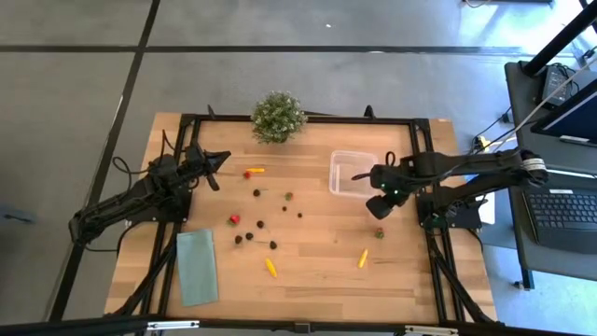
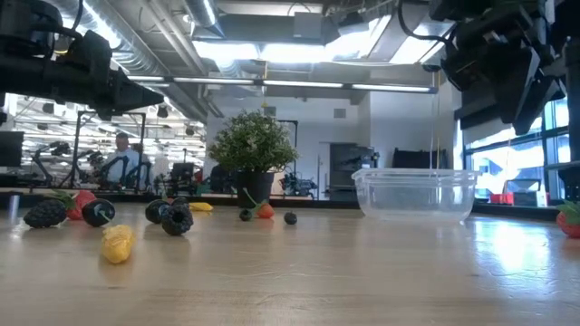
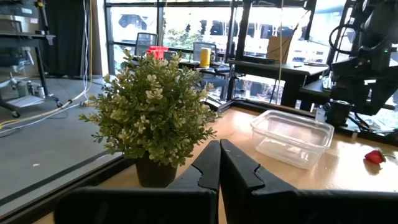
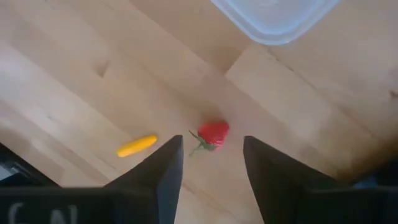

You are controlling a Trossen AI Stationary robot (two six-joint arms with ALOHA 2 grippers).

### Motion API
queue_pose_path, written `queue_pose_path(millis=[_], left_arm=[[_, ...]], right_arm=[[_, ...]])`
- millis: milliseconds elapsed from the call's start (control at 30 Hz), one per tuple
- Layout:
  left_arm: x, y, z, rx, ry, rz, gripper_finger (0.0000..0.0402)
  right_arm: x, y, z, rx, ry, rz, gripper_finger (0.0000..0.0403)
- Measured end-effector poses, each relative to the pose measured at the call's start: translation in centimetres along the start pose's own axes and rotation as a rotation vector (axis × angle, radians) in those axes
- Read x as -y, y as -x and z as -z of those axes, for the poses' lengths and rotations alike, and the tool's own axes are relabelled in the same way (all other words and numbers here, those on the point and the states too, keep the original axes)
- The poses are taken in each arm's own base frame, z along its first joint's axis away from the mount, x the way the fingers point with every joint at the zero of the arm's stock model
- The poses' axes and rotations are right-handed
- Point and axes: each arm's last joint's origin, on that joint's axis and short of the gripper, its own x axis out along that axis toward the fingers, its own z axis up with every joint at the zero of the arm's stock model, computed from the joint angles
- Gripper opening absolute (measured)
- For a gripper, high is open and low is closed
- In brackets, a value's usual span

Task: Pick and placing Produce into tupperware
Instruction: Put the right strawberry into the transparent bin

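While I look down from above, my right hand (image 1: 377, 203) hangs just off the near corner of the tupperware (image 1: 353, 174), with open wood between it and the bench (image 1: 317, 271) front edge. Its fingers stand apart with nothing between them; its wrist view shows a red strawberry (image 4: 213, 133) on the wood below the gap and a yellow piece (image 4: 136, 145) off to one side. My left hand (image 1: 213, 161) waits near the far left corner, fingers pressed together and empty, facing the potted plant (image 3: 151, 118).

Pale planks make up the bench top, framed by a black rail, and a pale-green cloth (image 1: 197, 267) lies at the front left. Behind is a bright workshop, with a person (image 2: 120, 159) seated far off.

Clear, square and round-cornered, the tupperware sits right of centre and looks empty. Dark berries (image 1: 250, 235), red pieces and yellow-orange pieces (image 1: 270, 268) lie scattered across the middle.
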Motion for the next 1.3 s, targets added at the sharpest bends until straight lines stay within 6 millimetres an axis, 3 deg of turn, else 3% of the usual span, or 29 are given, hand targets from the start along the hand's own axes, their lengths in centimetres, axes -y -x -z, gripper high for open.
queue_pose_path(millis=[267,467,633,933,1300], left_arm=[[0.0,0.0,0.0,0.0,0.0,0.0,0.0],[0.0,0.0,0.0,-0.001,0.0,0.0,0.0],[0.0,0.0,0.0,-0.002,0.0,0.0,0.0],[0.0,0.0,0.0,-0.002,0.0,0.0,0.0],[0.0,0.0,0.0,-0.002,0.001,-0.001,0.0]], right_arm=[[-0.5,-0.4,0.7,-0.008,-0.024,0.016,0.026],[-1.2,-0.6,1.8,-0.006,0.05,0.026,0.0316],[-1.4,-1.5,3.0,-0.007,0.032,0.074,0.0322],[-1.1,-6.7,4.1,-0.002,0.011,0.111,0.0318],[-0.5,-10.7,4.2,-0.027,0.027,0.168,0.0293]])
